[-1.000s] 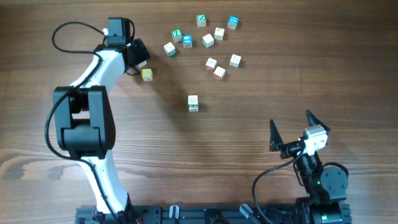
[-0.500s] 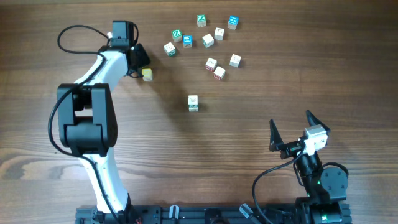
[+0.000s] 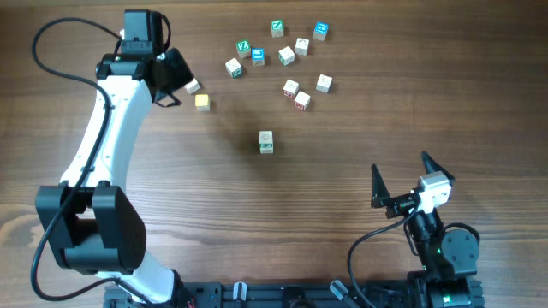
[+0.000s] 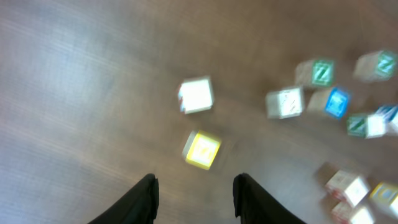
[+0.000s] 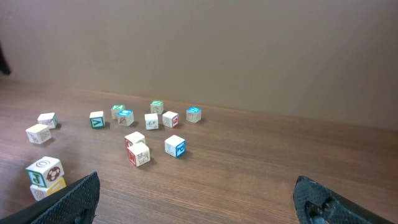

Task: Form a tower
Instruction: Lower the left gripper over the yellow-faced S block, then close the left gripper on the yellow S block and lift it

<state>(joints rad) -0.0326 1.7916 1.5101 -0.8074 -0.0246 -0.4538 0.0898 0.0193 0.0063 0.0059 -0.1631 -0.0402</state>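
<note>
While the left jaws stand part-open and empty, a loose yellow wooden cube (image 4: 202,150) lies just ahead of their tips, a white wooden cube (image 4: 196,95) just beyond. Right jaws: spread wide, empty. Short wooden tower (image 3: 266,142), green-marked pale cube on yellow, stands well apart from both. Risk: narrow gap may clip the yellow cube, shoving it into its neighbour.

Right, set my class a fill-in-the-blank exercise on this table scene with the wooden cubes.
The small wooden cube tower is ___ cubes high.
Its lower cube is coloured ___.
The right gripper, jaws wide, holds ___.
Missing words: two; yellow; nothing.
</note>
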